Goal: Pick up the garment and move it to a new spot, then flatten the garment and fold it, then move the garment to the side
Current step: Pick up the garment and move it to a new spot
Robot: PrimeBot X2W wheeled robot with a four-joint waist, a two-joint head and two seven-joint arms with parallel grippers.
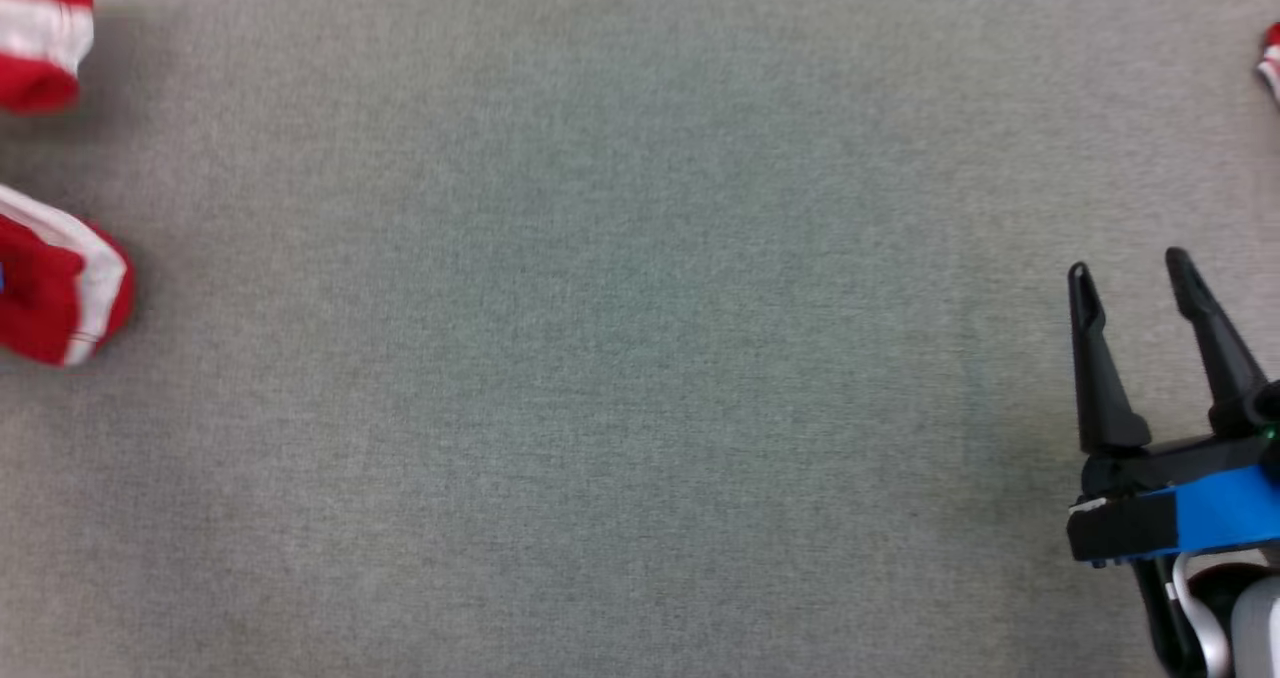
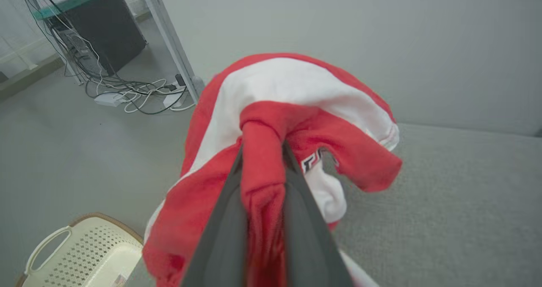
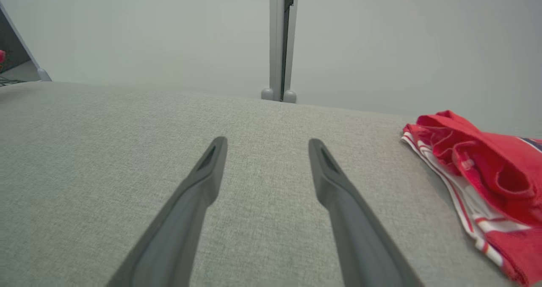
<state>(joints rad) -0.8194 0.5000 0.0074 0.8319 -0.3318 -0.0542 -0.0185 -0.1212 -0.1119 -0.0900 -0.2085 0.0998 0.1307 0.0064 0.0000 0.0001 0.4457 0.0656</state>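
At edge of grey surface [image 2: 444, 194], left gripper [image 2: 263, 147] clamped on bunched garment [image 2: 296, 84] fold; right gripper [image 1: 1127, 261] apart, empty, above surface. Risk: narrow pinch slips, garment falls off surface

Grey fabric-covered tabletop [image 1: 640, 358]
A crumpled red-and-white garment [image 3: 478, 181] is seen lying directly on it, towards the right side.

My right gripper [image 1: 1127, 262] has two long black fingers [image 1: 1100, 378], slim and tapering to rounded tips, set in a black base. Behind the base sits a bright blue band [image 1: 1225, 508], then a curved white bracket [image 1: 1183, 590] and a pale grey forearm [image 1: 1255, 623]. Up close, each finger is matte dark grey with a narrow slot [image 3: 208, 156] near its tip. My left gripper [image 2: 263, 148] has the same dark grey fingers.
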